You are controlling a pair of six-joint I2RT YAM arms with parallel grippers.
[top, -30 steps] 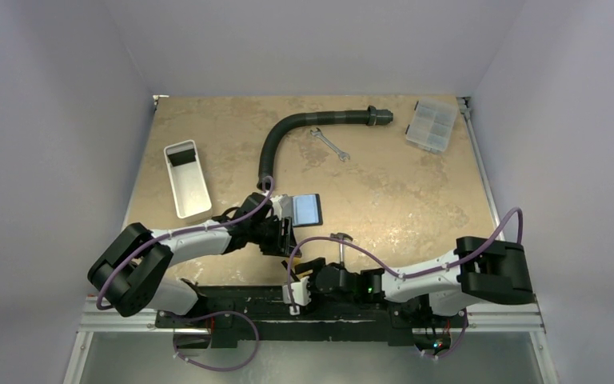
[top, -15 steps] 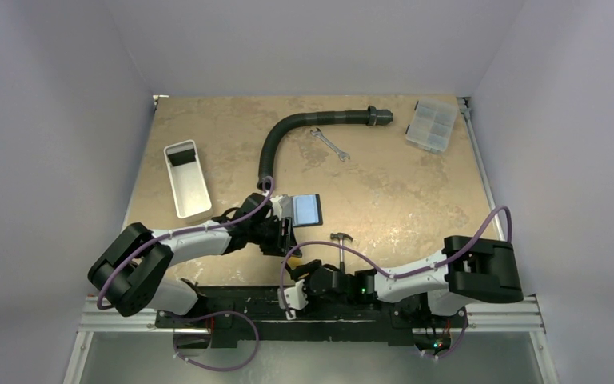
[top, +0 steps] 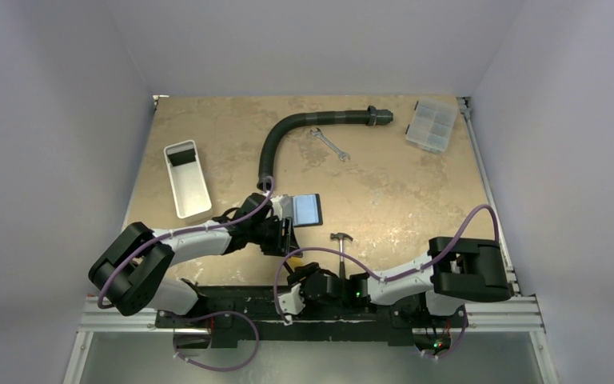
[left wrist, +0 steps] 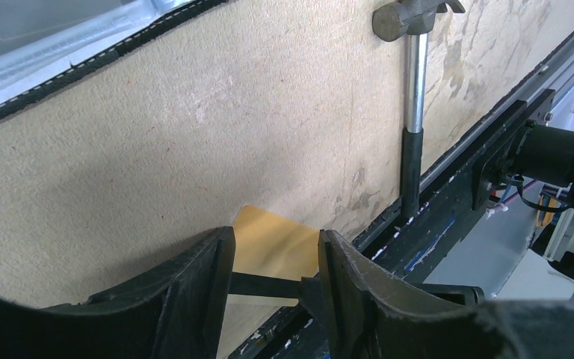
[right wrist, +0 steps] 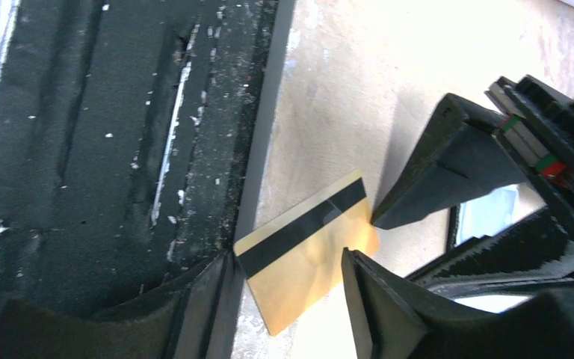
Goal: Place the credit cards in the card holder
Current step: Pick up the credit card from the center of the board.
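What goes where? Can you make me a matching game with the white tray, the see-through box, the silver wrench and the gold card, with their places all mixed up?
Things:
1. white rectangular plastic tray
2. clear compartmented plastic box
3. silver metal wrench
4. gold card with a black stripe

Places:
A. at the near edge of the tan table
B. in the far right corner
C. on the left side
D. in the far middle, beside the black ribbed hose

Pairs: 1-C, 2-B, 3-D, 4-A.
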